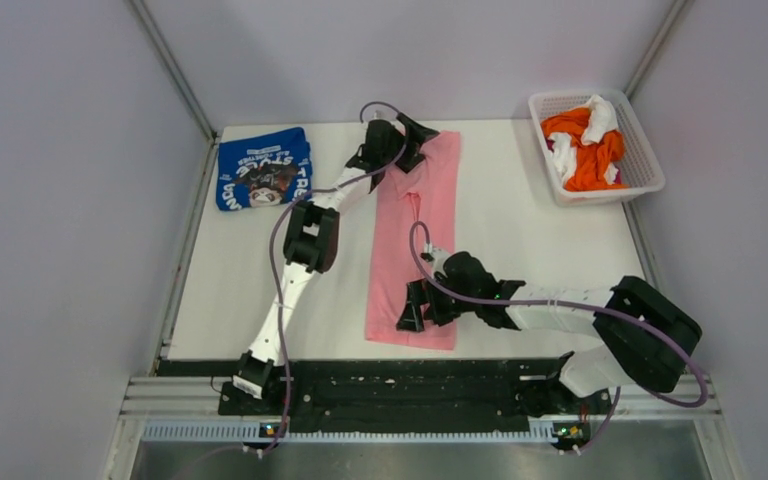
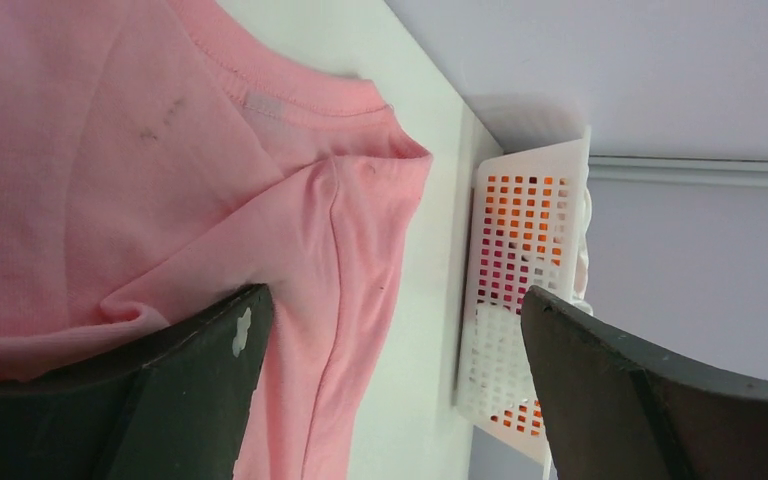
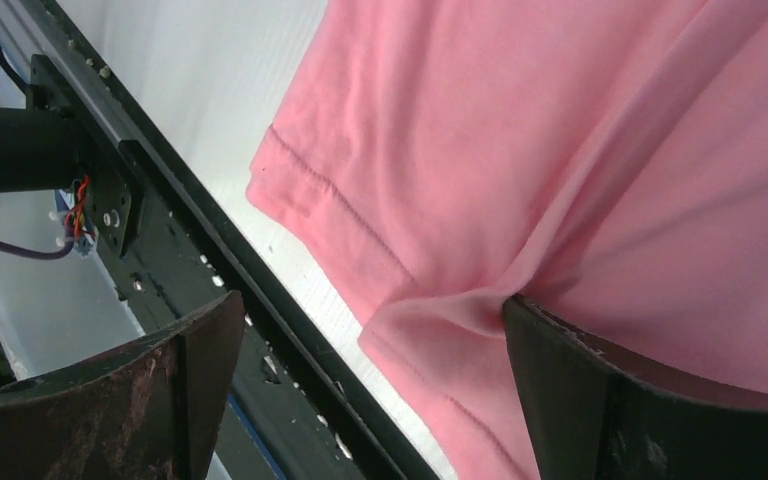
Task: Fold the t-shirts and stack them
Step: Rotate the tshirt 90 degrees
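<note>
- From the overhead camera, you see a pink t-shirt (image 1: 415, 240) lying flat on the white table (image 1: 530, 260). It is folded into a narrow strip that runs from the far edge toward the arm bases.
- A blue t-shirt (image 1: 263, 168) with white lettering sits folded at the far left corner, well apart from the pink one. Only the overhead view shows it.
- Your left gripper (image 1: 407, 140) is over the far end of the pink strip. Your right gripper (image 1: 415, 308) is over the near end, by the hem.
- The left wrist camera shows what the overhead view cannot: the jaws stand wide apart with nothing clamped. One finger (image 2: 190, 380) rests against the pink cloth near a folded-in sleeve. The other finger (image 2: 640, 400) is out toward the white lattice basket (image 2: 520, 260).
- The right wrist camera shows that hand released too, jaws spread wide. One finger (image 3: 610, 400) touches a pucker of cloth near the hem corner. The other finger (image 3: 110, 400) hangs short of the black rail (image 3: 210, 270) at the table's near edge.
- The basket holds orange and white cloth (image 1: 585, 140), but you cannot tell what garments these are.
- In the overhead view, the arms cover the shirt's far end and part of its near hem.
- The blue shirt's lettering is too small to read.
- Each wrist view cuts the pink shirt off at the frame — you see only one end at a time.
</note>
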Action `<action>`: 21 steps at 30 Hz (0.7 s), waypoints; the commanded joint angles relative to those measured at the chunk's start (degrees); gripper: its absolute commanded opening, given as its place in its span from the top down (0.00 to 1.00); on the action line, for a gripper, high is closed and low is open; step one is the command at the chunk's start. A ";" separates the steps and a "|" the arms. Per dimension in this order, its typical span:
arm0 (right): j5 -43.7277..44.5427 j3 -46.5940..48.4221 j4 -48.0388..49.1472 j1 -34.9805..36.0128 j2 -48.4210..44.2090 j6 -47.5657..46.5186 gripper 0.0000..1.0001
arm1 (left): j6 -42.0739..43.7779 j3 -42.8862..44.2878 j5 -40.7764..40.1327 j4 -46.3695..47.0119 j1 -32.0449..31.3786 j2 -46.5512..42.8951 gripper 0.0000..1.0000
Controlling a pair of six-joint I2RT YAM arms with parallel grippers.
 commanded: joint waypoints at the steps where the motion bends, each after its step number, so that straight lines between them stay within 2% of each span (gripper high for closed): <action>1: 0.75 1.73 -2.07 0.64 -4.09 -0.61 0.01 | 0.82 1.06 -3.44 0.06 3.00 1.23 0.01; 4: 5.09 1.88 -3.51 0.58 -8.77 0.11 0.01 | 3.59 1.39 -1.78 -0.29 3.44 -2.40 0.01; 9: 15.08 1.84 -7.11 0.48 -18.36 1.68 0.01 | 13.14 0.74 3.82 -2.55 3.22 -13.36 0.01; 13: 20.37 0.40 -11.52 0.13 -24.59 4.56 0.01 | 20.61 -6.00 8.30 -4.59 2.94 -25.59 0.01; 16: 24.44 -0.52 -16.51 -0.53 -28.77 7.39 0.01 | 25.81 -14.00 10.80 -9.24 1.72 -37.29 0.01; 19: 25.93 -1.97 -20.56 -1.56 -33.13 10.79 0.01 | 31.55 -30.36 9.27 -14.37 0.01 -50.52 0.01; 21: 26.24 -3.06 -21.94 -2.11 -35.27 12.00 0.01 | 33.62 -45.56 5.60 -12.36 -1.92 -60.94 0.01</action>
